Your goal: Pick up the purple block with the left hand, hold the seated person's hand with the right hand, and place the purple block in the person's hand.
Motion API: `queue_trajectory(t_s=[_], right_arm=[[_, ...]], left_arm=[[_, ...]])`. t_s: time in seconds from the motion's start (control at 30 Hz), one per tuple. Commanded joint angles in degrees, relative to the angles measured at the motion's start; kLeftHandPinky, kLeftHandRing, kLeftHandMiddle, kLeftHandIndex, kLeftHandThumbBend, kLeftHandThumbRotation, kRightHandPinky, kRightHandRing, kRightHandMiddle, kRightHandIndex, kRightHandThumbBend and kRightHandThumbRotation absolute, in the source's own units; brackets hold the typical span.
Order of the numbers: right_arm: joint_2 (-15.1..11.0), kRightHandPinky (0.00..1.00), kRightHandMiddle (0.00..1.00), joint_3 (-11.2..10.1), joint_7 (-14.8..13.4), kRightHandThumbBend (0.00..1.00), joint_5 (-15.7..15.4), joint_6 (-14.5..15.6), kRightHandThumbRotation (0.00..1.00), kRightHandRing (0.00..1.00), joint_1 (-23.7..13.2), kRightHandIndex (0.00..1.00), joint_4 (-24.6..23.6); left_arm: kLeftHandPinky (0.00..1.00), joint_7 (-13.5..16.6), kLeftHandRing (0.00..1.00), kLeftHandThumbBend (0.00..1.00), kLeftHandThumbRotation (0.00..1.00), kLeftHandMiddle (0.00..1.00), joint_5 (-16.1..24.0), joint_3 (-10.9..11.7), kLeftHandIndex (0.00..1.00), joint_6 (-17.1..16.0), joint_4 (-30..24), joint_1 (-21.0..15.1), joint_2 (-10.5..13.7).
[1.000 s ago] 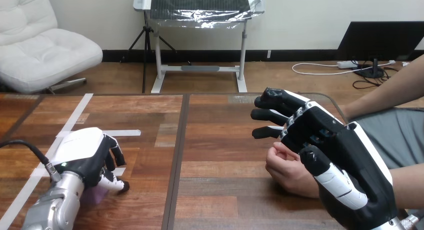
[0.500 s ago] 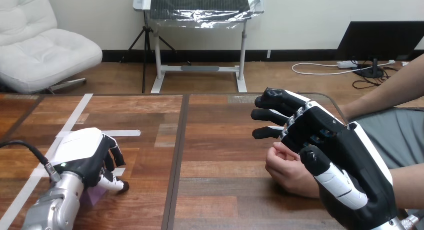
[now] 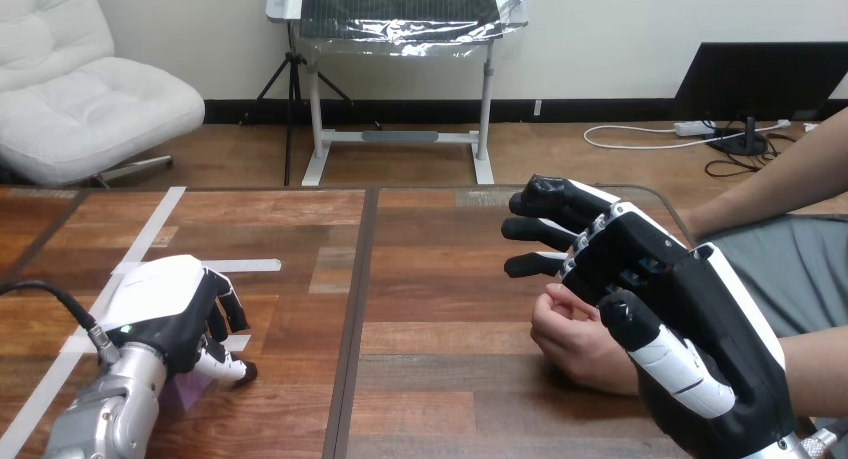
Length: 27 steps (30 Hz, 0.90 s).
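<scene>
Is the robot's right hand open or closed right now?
Open: fingers of the right hand extend straight above the person's hand, not curled round it.

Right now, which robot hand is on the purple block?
The left hand, fingers curled over the purple block; the right hand is open, beside the person's hand.

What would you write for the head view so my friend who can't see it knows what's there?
The robot's left hand curls over a small purple block on the brown wooden table. Its right hand, fingers straight, hovers over the person's hand at the view's right.
</scene>
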Motion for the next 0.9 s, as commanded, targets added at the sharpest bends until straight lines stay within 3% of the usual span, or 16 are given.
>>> queue_trajectory(t_s=[0.0, 0.2, 0.5, 0.67, 0.87], right_arm=[[-0.56, 0.70, 0.83, -0.78, -0.10, 0.74, 0.20, -0.71, 0.58, 0.80, -2.72, 0.80, -2.21], [-0.56, 0.70, 0.83, -0.74, -0.19, 0.74, 0.31, -0.48, 0.58, 0.80, -2.63, 0.80, -2.40], [-0.53, 0.70, 0.82, -0.76, -0.13, 0.73, 0.09, -0.84, 0.57, 0.80, -2.61, 0.80, -2.23], [-0.50, 0.71, 0.83, -0.77, -0.12, 0.73, 0.36, -0.60, 0.57, 0.80, -2.57, 0.80, -2.20], [-0.46, 0.71, 0.82, -0.82, -0.16, 0.74, 0.27, -0.73, 0.57, 0.80, -2.57, 0.80, -2.07]], left_arm=[[0.75, 0.45, 0.60, 0.75, 0.00, 0.50, -0.41, 0.49, 0.49, -0.18, -2.31, -1.40, 1.12], [0.75, 0.51, 0.60, 0.75, 0.00, 0.50, -1.41, 1.20, 0.49, -0.16, -3.03, -1.02, 0.77], [0.77, -1.48, 0.64, 0.74, 0.01, 0.60, -2.21, 1.62, 0.60, 1.45, -6.08, -0.16, 1.13], [0.77, -2.05, 0.69, 0.75, 0.11, 0.68, -2.66, 2.17, 0.69, 2.76, -8.73, 0.60, 1.10], [0.76, -0.71, 0.72, 0.80, 0.21, 0.72, -2.90, 3.05, 0.73, 2.98, -11.67, 1.72, 1.00]])
